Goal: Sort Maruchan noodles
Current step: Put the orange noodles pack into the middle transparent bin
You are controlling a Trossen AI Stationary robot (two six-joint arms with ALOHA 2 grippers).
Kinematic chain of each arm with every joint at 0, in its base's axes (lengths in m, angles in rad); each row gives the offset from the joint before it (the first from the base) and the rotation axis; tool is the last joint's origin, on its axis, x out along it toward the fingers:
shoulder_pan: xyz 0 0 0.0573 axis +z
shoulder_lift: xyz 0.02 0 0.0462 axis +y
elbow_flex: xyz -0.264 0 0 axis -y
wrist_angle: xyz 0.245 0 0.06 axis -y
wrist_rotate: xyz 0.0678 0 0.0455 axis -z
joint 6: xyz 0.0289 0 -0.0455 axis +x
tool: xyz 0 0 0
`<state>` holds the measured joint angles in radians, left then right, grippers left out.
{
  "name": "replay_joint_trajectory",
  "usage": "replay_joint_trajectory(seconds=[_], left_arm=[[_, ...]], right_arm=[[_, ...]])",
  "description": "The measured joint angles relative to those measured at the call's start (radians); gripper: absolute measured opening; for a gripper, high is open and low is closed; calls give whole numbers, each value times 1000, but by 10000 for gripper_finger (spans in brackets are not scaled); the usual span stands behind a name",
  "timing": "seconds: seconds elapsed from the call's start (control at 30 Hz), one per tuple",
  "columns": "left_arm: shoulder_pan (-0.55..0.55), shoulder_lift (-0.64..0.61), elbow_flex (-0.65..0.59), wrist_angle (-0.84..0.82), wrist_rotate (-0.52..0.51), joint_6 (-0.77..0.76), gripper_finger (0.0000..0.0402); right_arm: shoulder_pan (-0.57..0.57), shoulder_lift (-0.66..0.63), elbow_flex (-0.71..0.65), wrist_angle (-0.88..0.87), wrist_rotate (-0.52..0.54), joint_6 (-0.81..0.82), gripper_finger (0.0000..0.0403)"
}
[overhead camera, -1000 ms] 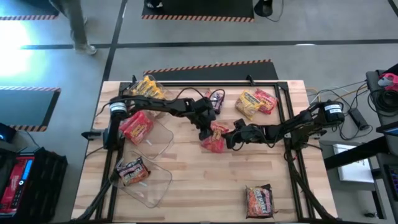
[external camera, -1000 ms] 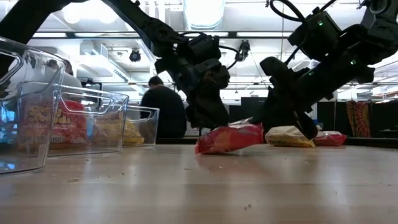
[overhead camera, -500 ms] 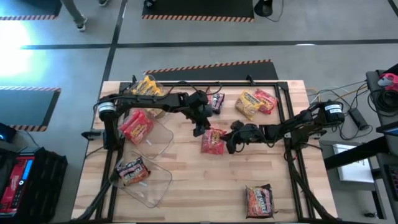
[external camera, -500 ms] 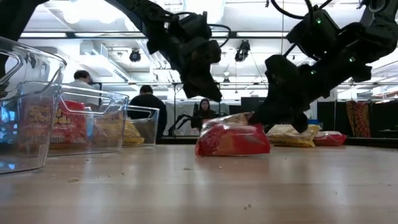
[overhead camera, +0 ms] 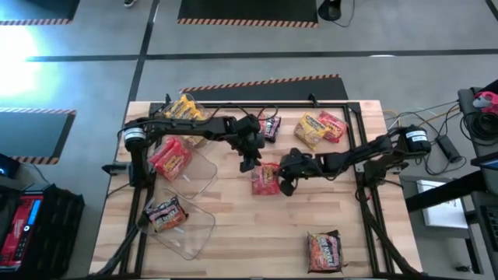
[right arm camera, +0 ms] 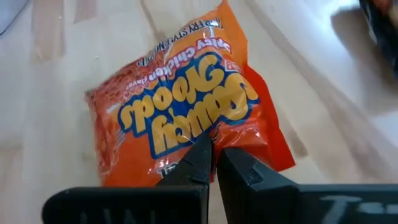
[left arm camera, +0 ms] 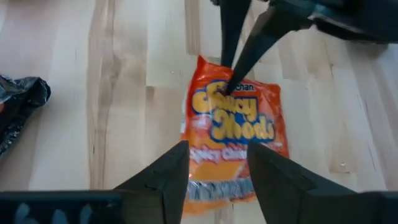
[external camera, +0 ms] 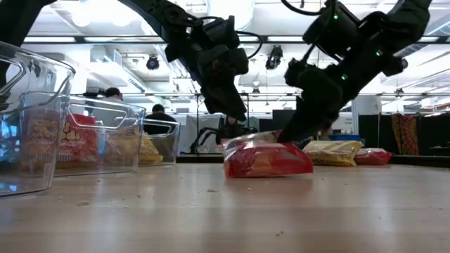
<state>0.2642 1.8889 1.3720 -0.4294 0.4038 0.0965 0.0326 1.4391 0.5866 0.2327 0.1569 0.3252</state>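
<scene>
An orange-red Maruchan packet [overhead camera: 264, 179] lies flat on the middle of the table [overhead camera: 233, 233]. My left gripper [overhead camera: 249, 161] hangs open just above the packet's far-left end; in the left wrist view its fingers straddle the packet [left arm camera: 233, 134] without touching it. My right gripper [overhead camera: 283, 183] reaches in from the right and is shut on the packet's right edge. Three clear bins at the left hold a yellow packet [overhead camera: 184, 109], a red packet [overhead camera: 170, 156] and a dark packet [overhead camera: 164, 212]. My right gripper [right arm camera: 214, 158] pinches the orange-red packet's edge flap [right arm camera: 258, 146], on the packet's right side, between its two fingers. The fingers [left arm camera: 245, 59] slant down from the table's right. The packet rests flat on the table, and only the held flap [external camera: 256, 135] is a little raised.
Loose packets lie on the table: a dark one [overhead camera: 270, 124] near the far edge, a yellow one [overhead camera: 310, 129] and a red one [overhead camera: 334, 124] far right, and an orange-dark one [overhead camera: 324, 250] near right. Bare wood lies between the bins and that near-right packet.
My left gripper has risen off the orange-red packet and drawn back a little toward the far-left. The packet, bunched and tilted a second ago, has settled flat. My right gripper has turned and closed on the packet's right edge.
</scene>
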Motion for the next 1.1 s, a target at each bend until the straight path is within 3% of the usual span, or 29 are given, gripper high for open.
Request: replay_joint_trajectory(seconds=[0.27, 0.37, 1.1], left_arm=[[0, 1, 3, -29, 7, 15, 189], [0, 1, 5, -41, 65, 15, 196], [-6, 33, 1, -42, 181, -82, 199]], right_arm=[[0, 0, 51, 0, -28, -91, 8], [0, 0, 57, -1, -30, -107, 8], [3, 1, 126, 3, -30, -311, 8]])
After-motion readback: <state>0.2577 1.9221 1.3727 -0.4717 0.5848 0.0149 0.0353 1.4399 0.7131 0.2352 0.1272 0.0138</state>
